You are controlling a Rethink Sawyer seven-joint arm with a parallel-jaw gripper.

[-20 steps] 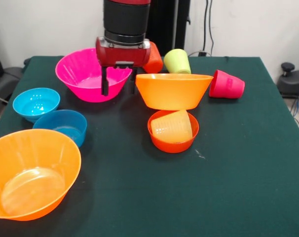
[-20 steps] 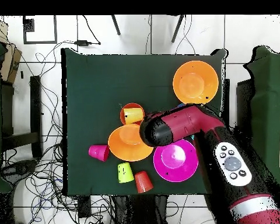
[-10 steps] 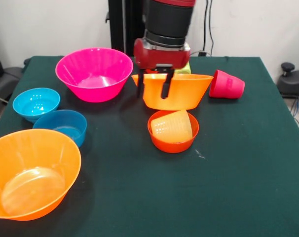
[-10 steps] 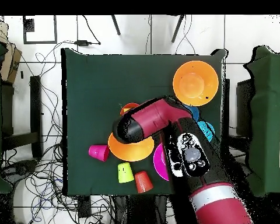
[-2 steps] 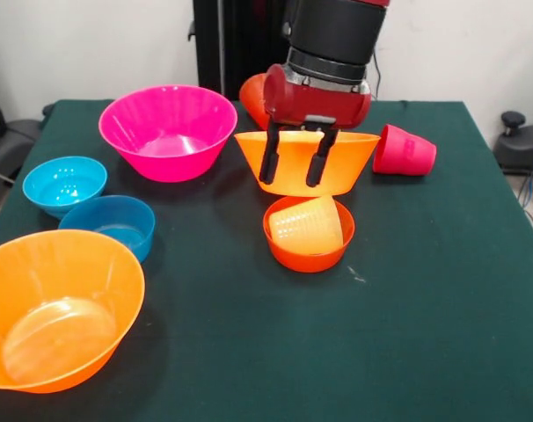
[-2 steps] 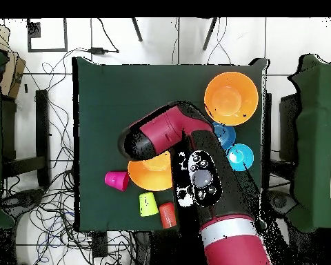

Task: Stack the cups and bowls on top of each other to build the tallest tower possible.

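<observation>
Rightward from the pink bowl (image 5: 168, 132) went the gripper (image 5: 292, 167), fingers (image 5: 268, 158) spread, hanging before the orange bowl (image 5: 346, 158).

No legible text, label, brand, number or sign appears on any object in either view.

The dark green tabletop (image 5: 442, 308) carries a magenta bowl (image 5: 168, 132), two blue bowls (image 5: 64, 185), orange bowls (image 5: 51, 308) and tipped cups (image 5: 404, 150).
</observation>
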